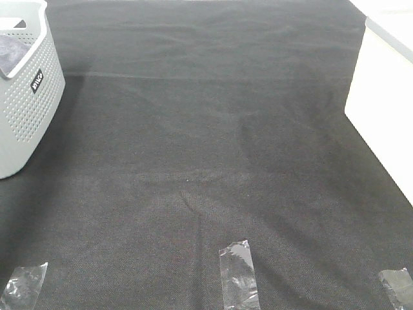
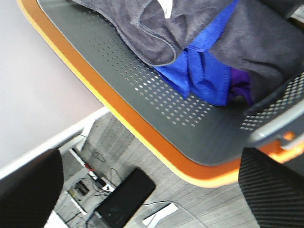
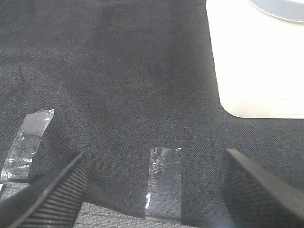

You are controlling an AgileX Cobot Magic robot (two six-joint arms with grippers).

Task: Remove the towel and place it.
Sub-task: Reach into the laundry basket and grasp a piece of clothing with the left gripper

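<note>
The grey-lavender towel (image 2: pixel 156 33) lies bunched inside the perforated basket (image 2: pixel 142 95), over a blue cloth (image 2: pixel 204 71) and a purple one (image 2: pixel 240 88). In the exterior high view only a corner of the towel (image 1: pixel 9 51) shows inside the basket (image 1: pixel 29 110) at the far left edge. My left gripper (image 2: pixel 151 190) is open and empty, off the table beside the basket's orange rim and apart from the towel. My right gripper (image 3: pixel 156 194) is open and empty, well above the black cloth (image 3: pixel 118 71) near its front edge. Neither gripper shows in the exterior high view.
A white box (image 1: pixel 381 97) stands at the right edge and also shows in the right wrist view (image 3: pixel 256 61). Three clear tape strips (image 1: pixel 237 271) are stuck along the black cloth's front edge. Below the left gripper are the floor and a power strip (image 2: pixel 85 166).
</note>
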